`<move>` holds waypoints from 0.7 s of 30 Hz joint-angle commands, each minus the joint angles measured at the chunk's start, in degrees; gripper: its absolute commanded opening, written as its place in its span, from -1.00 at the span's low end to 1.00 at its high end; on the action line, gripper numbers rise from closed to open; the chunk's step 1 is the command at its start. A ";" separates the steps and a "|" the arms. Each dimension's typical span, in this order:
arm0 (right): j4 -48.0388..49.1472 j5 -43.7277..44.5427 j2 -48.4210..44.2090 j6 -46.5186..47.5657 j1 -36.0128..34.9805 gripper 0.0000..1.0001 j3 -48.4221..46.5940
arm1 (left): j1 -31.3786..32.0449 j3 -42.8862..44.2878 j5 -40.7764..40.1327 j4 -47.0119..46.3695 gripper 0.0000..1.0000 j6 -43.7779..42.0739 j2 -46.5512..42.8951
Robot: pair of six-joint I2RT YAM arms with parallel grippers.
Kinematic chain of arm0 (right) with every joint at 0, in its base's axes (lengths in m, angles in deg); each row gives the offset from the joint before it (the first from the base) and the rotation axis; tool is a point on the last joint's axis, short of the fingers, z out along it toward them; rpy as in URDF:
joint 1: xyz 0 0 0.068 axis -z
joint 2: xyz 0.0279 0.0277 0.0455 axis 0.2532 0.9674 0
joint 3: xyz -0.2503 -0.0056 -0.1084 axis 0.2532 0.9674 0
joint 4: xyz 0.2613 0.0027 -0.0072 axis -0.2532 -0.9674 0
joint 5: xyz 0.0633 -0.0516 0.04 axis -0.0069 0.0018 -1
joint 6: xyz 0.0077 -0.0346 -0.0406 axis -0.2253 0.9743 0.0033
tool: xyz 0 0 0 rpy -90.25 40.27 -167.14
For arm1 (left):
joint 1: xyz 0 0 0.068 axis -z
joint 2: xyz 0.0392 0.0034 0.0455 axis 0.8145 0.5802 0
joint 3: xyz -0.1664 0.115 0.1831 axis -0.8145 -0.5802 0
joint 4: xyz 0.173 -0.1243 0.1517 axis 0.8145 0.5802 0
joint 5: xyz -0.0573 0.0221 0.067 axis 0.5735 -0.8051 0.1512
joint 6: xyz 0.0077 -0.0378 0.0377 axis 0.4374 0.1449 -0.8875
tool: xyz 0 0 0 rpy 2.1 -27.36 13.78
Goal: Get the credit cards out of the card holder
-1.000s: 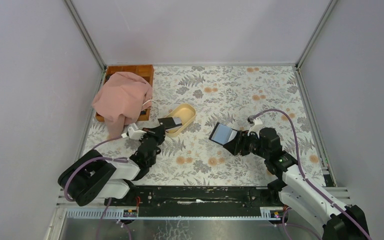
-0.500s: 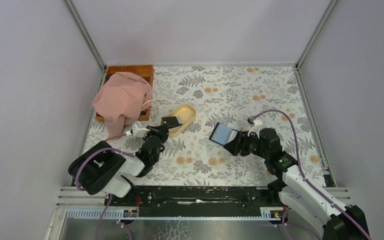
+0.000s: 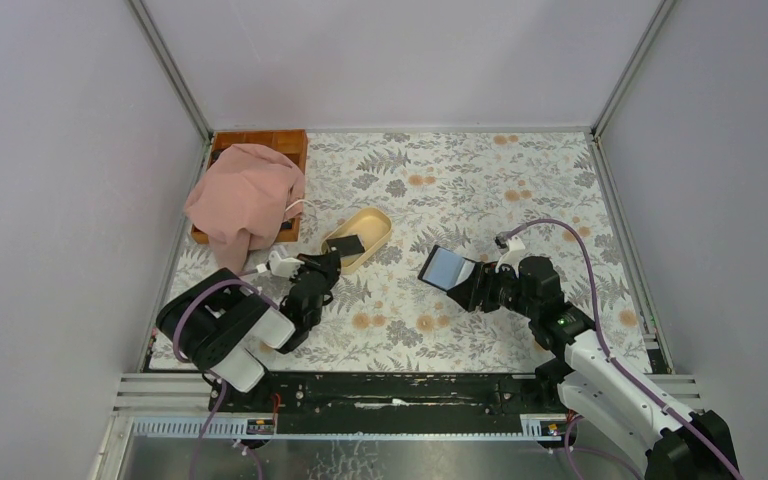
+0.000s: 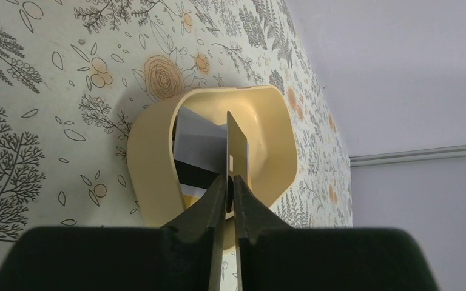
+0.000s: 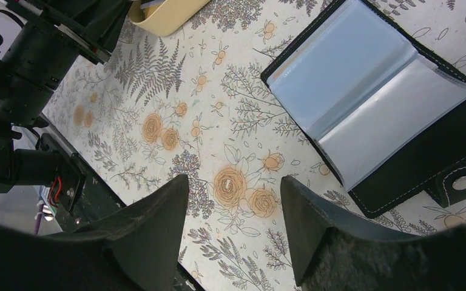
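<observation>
My left gripper [image 4: 230,177] is shut on a thin black credit card [image 4: 237,148], held edge-on over the beige oval dish [image 4: 147,151]. Other flat cards [image 4: 195,142] lie inside the dish. In the top view the left gripper [image 3: 331,263] is at the dish's near end and the card [image 3: 349,244] is over the dish [image 3: 376,225]. The card holder [image 5: 373,103] lies open on the table, blue-grey inside, with a stud tab at its corner. My right gripper [image 5: 233,189] is open and empty just beside it; in the top view the right gripper [image 3: 479,287] overlaps the holder's [image 3: 446,267] right end.
A pink cloth [image 3: 243,198] drapes over a wooden tray [image 3: 260,142] at the back left. Grey walls close the floral table on three sides. The left arm's body [image 5: 33,57] shows at the upper left of the right wrist view.
The left arm has pushed forward and right, bringing the card lower over the dish. The right arm and the open holder have not moved.
</observation>
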 commanded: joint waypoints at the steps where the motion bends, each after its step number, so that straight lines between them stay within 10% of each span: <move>1: 1.55 0.72 -0.21 0.87 -0.01 0.28 -0.23 | 0.24 0.25 -1.31 -1.68 -0.67 -0.22 -1.09; 6: 2.11 0.37 0.23 0.78 0.01 0.28 -0.10 | 0.17 -0.75 -2.80 3.86 -0.16 -0.11 -5.30; 21: 3.03 -0.28 0.38 0.51 0.04 0.28 0.12 | 0.44 -2.21 -6.89 30.69 -0.18 3.26 -21.76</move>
